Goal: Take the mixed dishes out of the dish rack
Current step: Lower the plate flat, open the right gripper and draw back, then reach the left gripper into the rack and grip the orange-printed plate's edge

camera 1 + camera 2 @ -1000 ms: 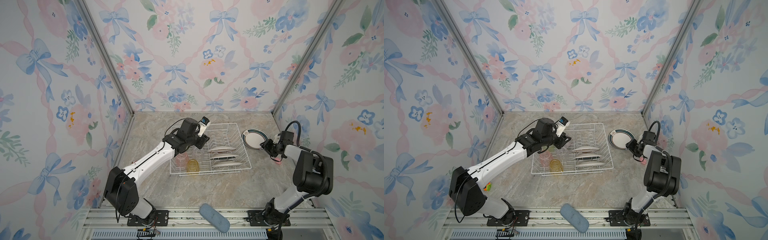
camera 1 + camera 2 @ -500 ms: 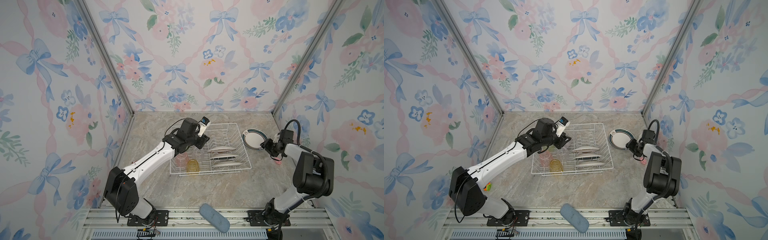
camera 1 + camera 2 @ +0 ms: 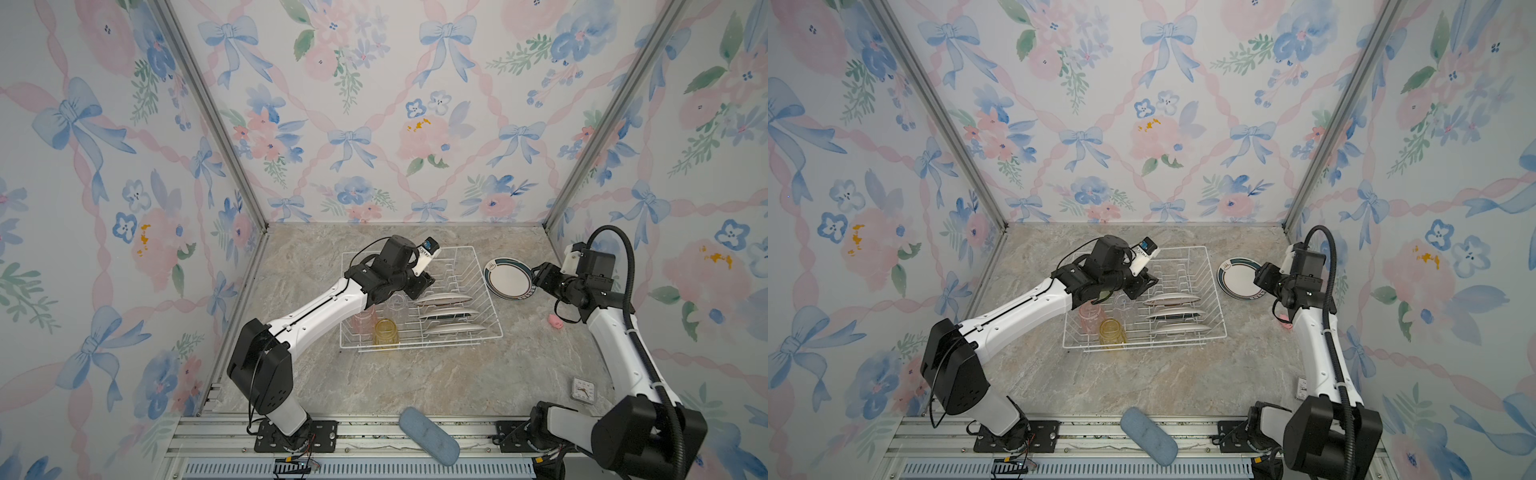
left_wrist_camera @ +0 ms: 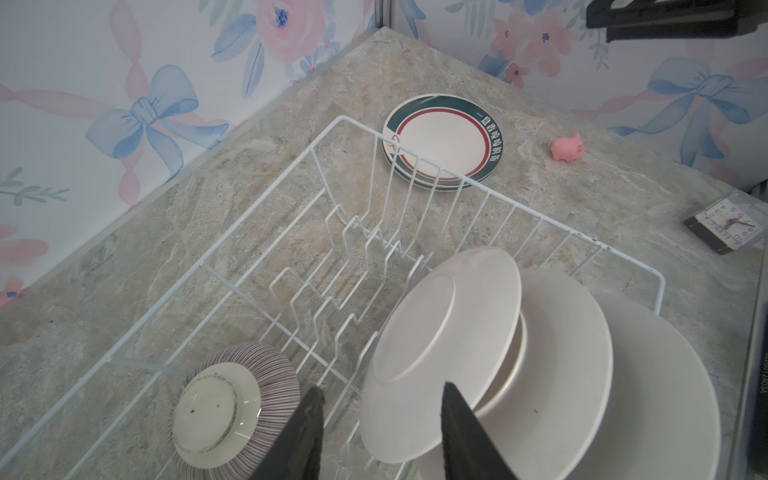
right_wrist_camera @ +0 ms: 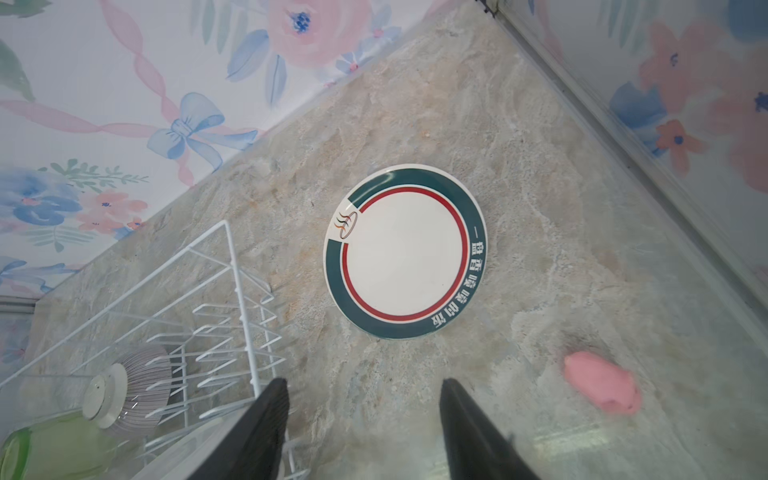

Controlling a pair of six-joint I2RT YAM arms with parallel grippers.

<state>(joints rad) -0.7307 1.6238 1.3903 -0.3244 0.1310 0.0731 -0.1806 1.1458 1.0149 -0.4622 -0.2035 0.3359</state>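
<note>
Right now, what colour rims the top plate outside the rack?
Plate: dark green, red inner ring; right wrist view.

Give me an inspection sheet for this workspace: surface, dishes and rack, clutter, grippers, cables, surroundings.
Surface: marbled tabletop, no spills seen.
Job's things: white dish rack holds three plates on edge, an upturned striped bowl, pink tumbler, yellow tumbler, clear tumbler, green tumbler; two stacked plates lie on the tabletop right of it.
Clutter: pink toy, small clock, blue pad on the front rail.
Grippers: left gripper open over the rack at a plate's rim, gripping nothing; right gripper open, empty, near the stacked plates.
Cables: black hose arching over the right arm; thin cable at the left wrist.
Surroundings: floral wallpaper walls, metal frame posts.
</note>
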